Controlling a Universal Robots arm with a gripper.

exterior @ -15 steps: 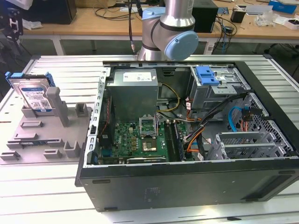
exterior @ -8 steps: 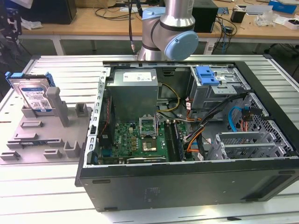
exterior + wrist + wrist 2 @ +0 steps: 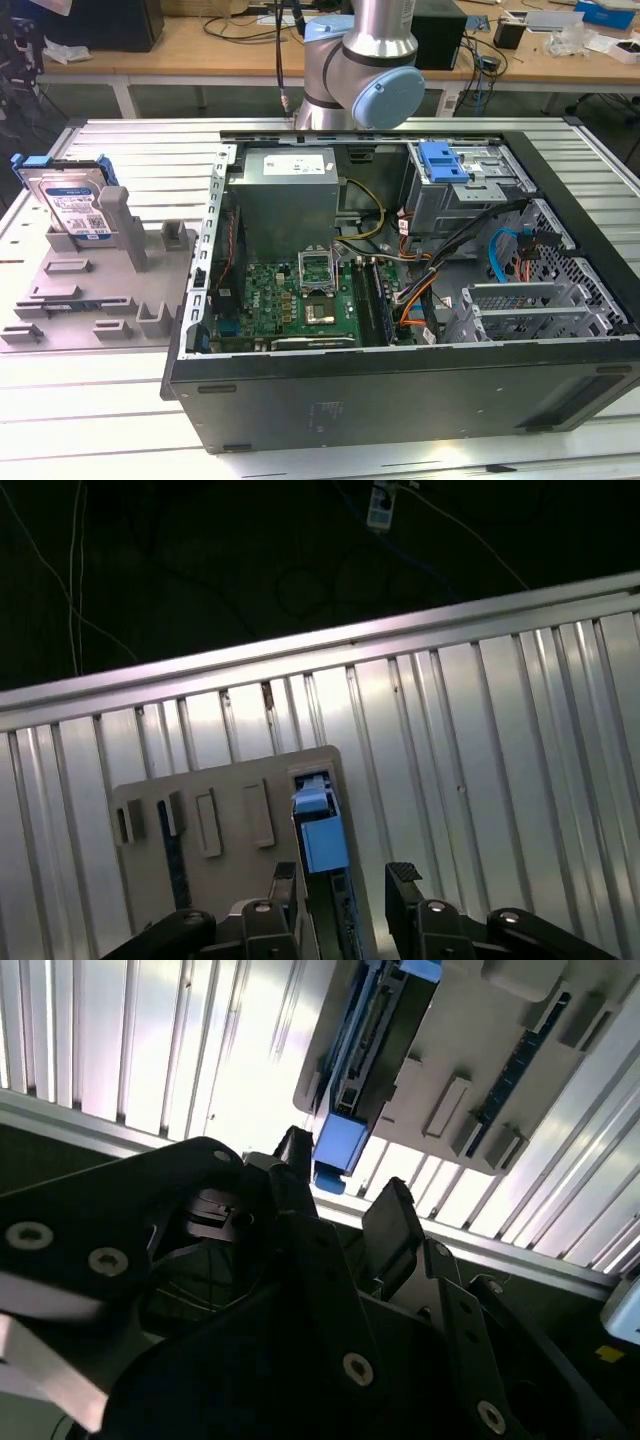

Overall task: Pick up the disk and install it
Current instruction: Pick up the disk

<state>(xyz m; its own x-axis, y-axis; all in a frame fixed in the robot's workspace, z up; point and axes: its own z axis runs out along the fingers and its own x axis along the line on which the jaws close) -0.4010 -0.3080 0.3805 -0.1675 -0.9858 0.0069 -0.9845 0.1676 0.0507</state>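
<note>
The disk is seated on edge in the grey holder, at nine o'clock from the open computer case in the exterior view. The end effector is spread apart, and the disk is framed between its fingers.

readable text: none | disk white-and-blue label: print too small to read | grey metal box white sticker: illegible
</note>
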